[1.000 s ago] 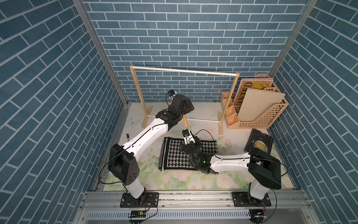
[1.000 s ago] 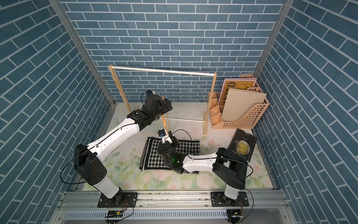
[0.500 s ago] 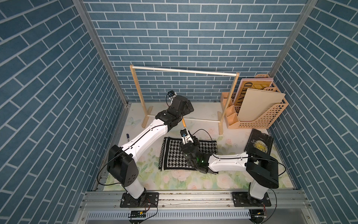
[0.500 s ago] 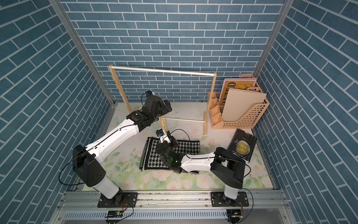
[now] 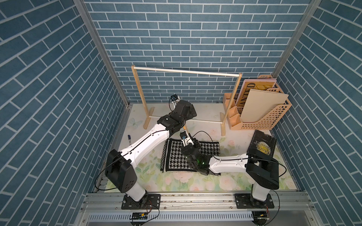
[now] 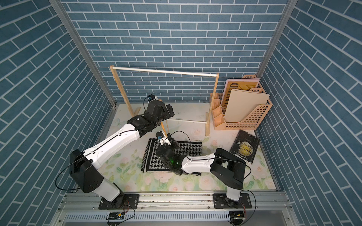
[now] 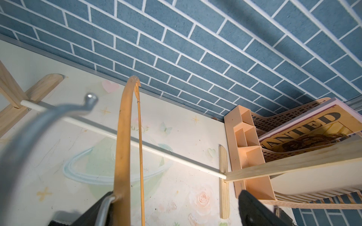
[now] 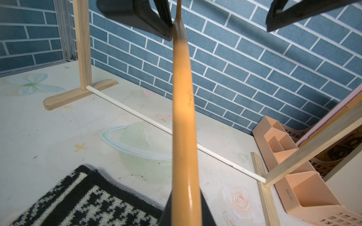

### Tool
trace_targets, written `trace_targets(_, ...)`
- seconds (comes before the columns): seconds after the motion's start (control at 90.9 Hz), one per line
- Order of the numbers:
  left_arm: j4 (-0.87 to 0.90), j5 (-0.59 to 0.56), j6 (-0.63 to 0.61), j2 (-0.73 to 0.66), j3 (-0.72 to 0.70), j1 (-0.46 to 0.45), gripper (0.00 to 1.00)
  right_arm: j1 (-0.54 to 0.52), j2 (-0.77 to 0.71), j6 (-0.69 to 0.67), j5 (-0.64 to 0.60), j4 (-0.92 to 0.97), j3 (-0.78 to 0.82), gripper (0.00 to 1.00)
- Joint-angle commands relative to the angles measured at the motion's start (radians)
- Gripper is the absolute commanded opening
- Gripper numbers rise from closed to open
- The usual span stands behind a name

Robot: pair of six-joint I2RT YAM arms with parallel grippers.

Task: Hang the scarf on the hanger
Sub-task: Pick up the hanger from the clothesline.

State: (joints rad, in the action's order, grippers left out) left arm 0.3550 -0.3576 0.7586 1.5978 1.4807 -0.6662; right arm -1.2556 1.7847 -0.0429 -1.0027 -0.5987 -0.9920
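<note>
1. Two grippers meet at the hanger (image 8: 184, 117), which stands nearly upright, its long axis running from low near the scarf up toward the rack (image 5: 186, 71).
2. The right gripper (image 8: 185, 203) is clamped on the hanger's lower end, low over the far edge of the scarf (image 5: 174, 154).
3. The left gripper (image 7: 176, 192) has its jaws spread wide around the upper part. One finger lies against the wood beside the metal hook (image 7: 64, 109), and nothing is pinched.
4. The scarf lies flat and folded on the table (image 5: 176, 182), below the hanger and on the robot's side of it. Its long axis runs side to side, across the hanger's.
5. The right arm stretches directly over the scarf, so it is the nearer one. The left gripper is higher and farther back.
6. My reading is that the next move turns on who holds the wood. If the left gripper closes, the right is free to drop to the cloth and feed it over the thin bottom bar (image 7: 141, 156).
7. The peach organizer (image 5: 260, 121) at the back right holds two boards (image 5: 262, 105) in its file slot, and its small front compartments look empty. A book (image 5: 261, 145) lies on the table in front of it.
</note>
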Motion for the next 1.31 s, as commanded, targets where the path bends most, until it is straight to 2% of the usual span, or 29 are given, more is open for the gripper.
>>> trace_targets(0.0, 0.016, -0.051, -0.001, 0.017, 0.01, -0.004, 0.99, -0.009, -0.02, -0.017, 0.001, -0.007, -0.023, 0.0)
trace_targets(0.132, 0.038, -0.06, 0.023, 0.016, 0.021, 0.007, 0.97, -0.01, -0.023, -0.018, 0.005, -0.006, -0.025, 0.0)
trace_targets(0.165, 0.039, -0.059, 0.03, 0.013, 0.019, 0.01, 0.93, -0.009, -0.025, -0.018, 0.006, -0.007, -0.026, 0.0)
trace_targets(0.242, 0.036, -0.058, 0.049, -0.001, 0.007, 0.01, 0.75, -0.009, -0.029, -0.018, 0.005, 0.0, -0.027, 0.0)
trace_targets(0.297, 0.03, -0.06, 0.063, -0.012, -0.007, 0.011, 0.68, -0.007, -0.036, -0.018, 0.004, 0.006, -0.027, 0.0)
trace_targets(0.572, 0.002, -0.099, 0.088, -0.06, -0.054, 0.01, 0.72, -0.007, -0.056, -0.002, 0.001, 0.048, -0.041, 0.0)
trace_targets(0.924, 0.012, -0.142, 0.09, -0.005, -0.032, 0.013, 0.65, -0.007, -0.061, 0.001, 0.001, 0.065, -0.06, 0.0)
trace_targets(1.133, 0.029, -0.176, 0.095, 0.014, 0.001, 0.018, 0.56, -0.006, -0.062, 0.003, 0.001, 0.067, -0.063, 0.0)
trace_targets(1.298, 0.029, -0.193, 0.098, 0.019, 0.008, 0.023, 0.44, -0.006, -0.061, 0.005, 0.001, 0.067, -0.059, 0.0)
